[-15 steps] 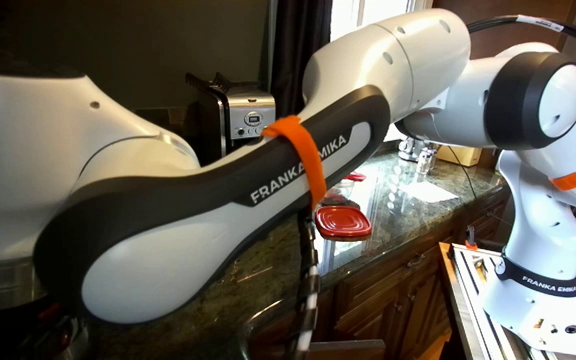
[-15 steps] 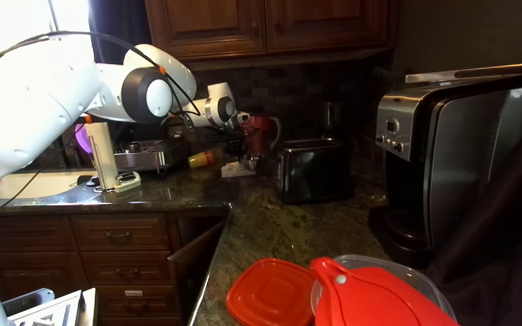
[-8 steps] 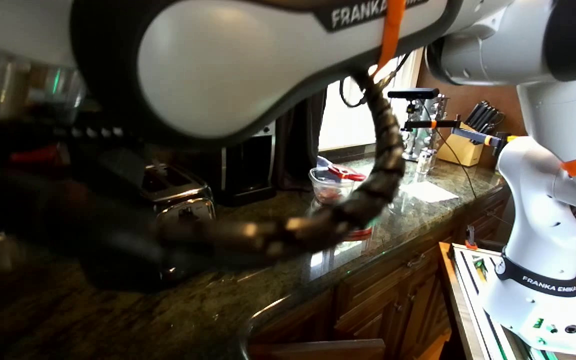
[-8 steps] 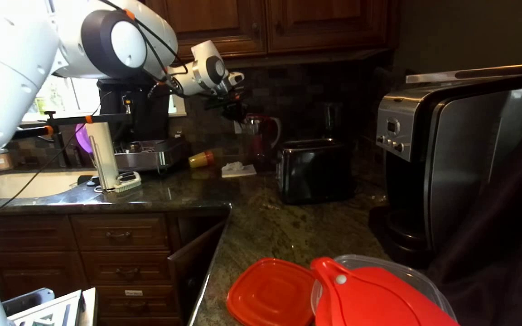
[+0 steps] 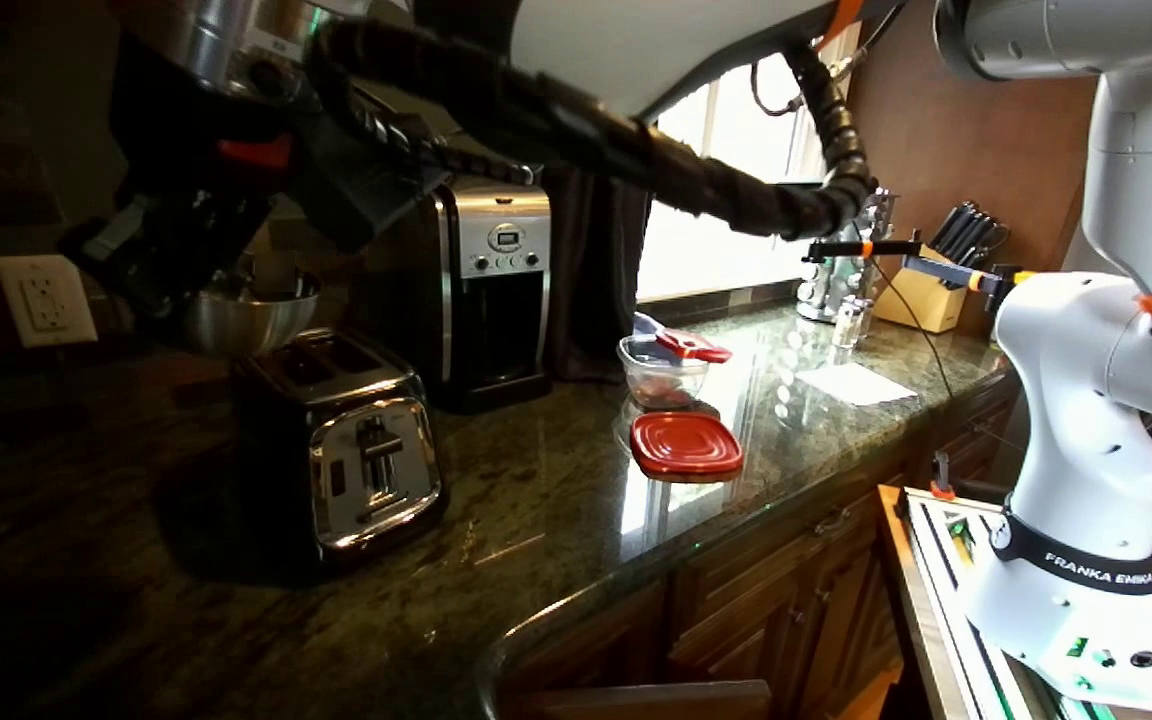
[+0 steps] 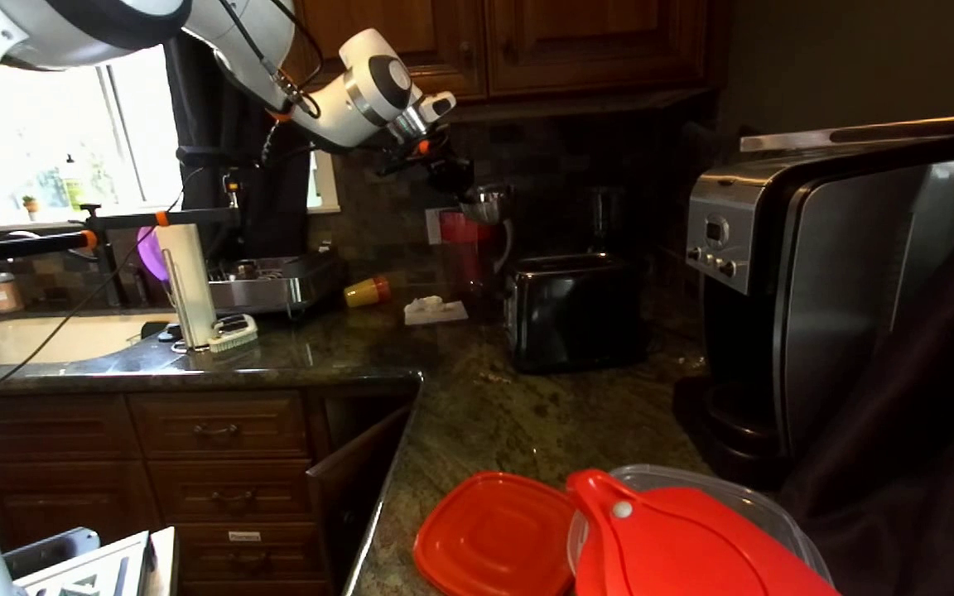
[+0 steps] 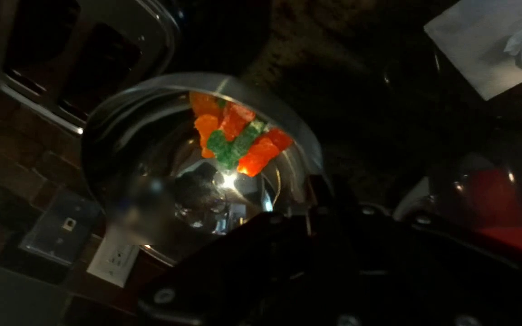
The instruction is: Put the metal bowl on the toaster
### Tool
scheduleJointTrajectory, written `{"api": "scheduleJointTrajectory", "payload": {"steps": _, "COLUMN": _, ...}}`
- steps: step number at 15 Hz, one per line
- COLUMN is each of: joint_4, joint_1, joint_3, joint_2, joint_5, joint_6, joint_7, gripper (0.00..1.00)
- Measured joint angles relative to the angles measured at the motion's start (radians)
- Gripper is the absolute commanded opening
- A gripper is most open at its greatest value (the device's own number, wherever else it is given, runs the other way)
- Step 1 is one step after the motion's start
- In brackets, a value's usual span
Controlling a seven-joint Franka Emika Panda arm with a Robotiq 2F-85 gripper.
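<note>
The metal bowl (image 5: 254, 320) is shiny silver and hangs in the air in both exterior views (image 6: 489, 207). My gripper (image 6: 462, 189) is shut on its rim; the fingers are dark and partly hidden. In the wrist view my gripper (image 7: 324, 194) holds the right side of the bowl (image 7: 125, 140). Several orange, red and green candies (image 7: 234, 140) lie to one side inside it. The toaster (image 5: 376, 470) stands on the counter with its two slots facing up. The bowl is above and beside the toaster's back end in an exterior view. The toaster (image 7: 57, 50) shows at the wrist view's upper left.
The coffee maker (image 5: 501, 300) stands behind the toaster. A red pitcher (image 6: 469, 240) is close to the toaster. A white napkin (image 6: 436, 312) lies on the counter. A red lid (image 5: 686, 445) and a clear container (image 5: 664, 378) lie further along. A wall outlet (image 5: 44, 300) is near the gripper.
My gripper has risen from low by the napkin, lifting the metal bowl, and has moved toward the toaster. The arm has swung up, uncovering the toaster in an exterior view.
</note>
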Motion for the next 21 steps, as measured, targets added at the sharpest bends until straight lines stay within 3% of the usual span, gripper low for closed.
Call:
{"api": "scheduleJointTrajectory", "payload": {"steps": 6, "joint_4": 0.008, "joint_1": -0.031, "joint_3": 0.024, "joint_2": 0.014, "joint_5": 0.006, "joint_6": -0.015, "joint_7": 0.037, "gripper": 0.01}}
{"api": "scheduleJointTrajectory", "payload": {"steps": 14, "joint_4": 0.274, "joint_1": -0.103, "joint_3": 0.013, "joint_2": 0.158, "joint_5": -0.017, "joint_6": -0.359, "joint_7": 0.052, "gripper": 0.01}}
{"api": "scheduleJointTrajectory", "payload": {"steps": 20, "joint_4": 0.431, "joint_1": -0.120, "joint_3": 0.004, "joint_2": 0.308, "joint_5": -0.015, "joint_6": -0.449, "joint_7": 0.057, "gripper": 0.01}}
{"api": "scheduleJointTrajectory", "payload": {"steps": 21, "joint_4": 0.449, "joint_1": -0.123, "joint_3": 0.002, "joint_2": 0.326, "joint_5": -0.014, "joint_6": -0.449, "joint_7": 0.060, "gripper": 0.29}}
